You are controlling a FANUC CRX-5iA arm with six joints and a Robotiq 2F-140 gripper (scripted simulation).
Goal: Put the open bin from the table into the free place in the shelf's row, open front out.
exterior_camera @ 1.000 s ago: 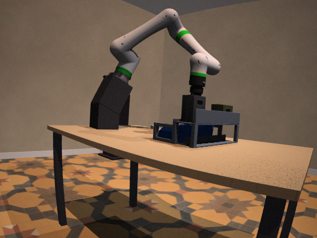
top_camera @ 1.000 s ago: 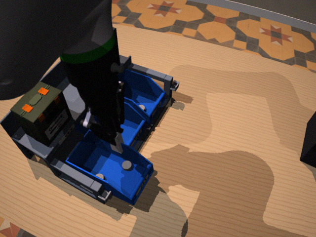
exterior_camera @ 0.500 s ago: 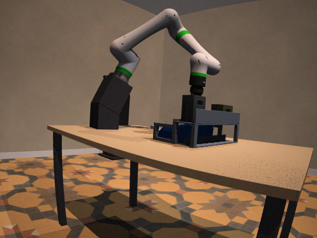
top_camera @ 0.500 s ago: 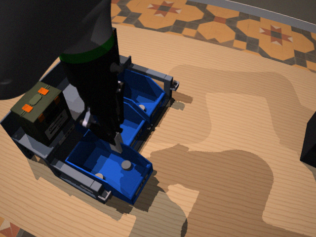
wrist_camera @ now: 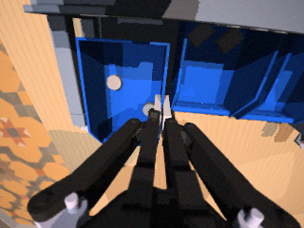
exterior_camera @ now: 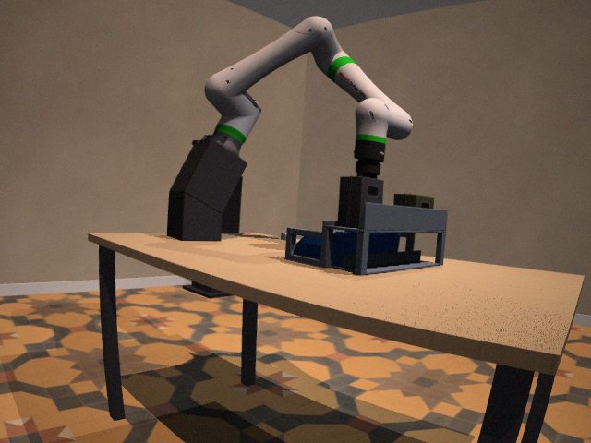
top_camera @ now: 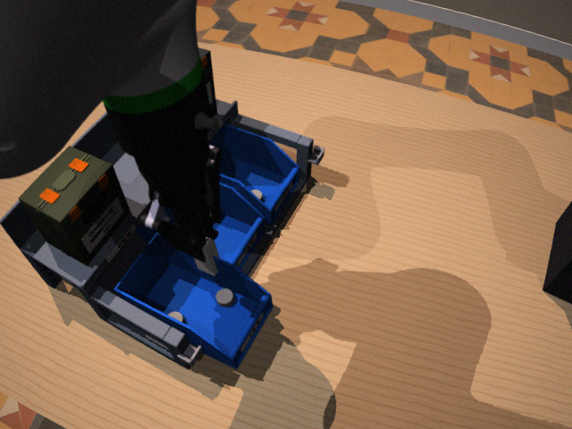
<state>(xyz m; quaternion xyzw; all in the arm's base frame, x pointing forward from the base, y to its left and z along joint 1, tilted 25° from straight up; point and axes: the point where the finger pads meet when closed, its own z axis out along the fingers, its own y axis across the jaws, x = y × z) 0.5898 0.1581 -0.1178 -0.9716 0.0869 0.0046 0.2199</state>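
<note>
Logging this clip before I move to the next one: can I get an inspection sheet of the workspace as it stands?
Surface: light wooden table, shadowed in patches.
Job's things: three blue open bins in the grey shelf frame; nearest blue bin juts forward, holding two grey discs.
Clutter: olive-green box with orange tabs on the shelf's top board.
Gripper: black gripper shut on the nearest bin's thin side wall.
Cables: nothing seen.
Surroundings: patterned tile floor, beige walls.
</note>
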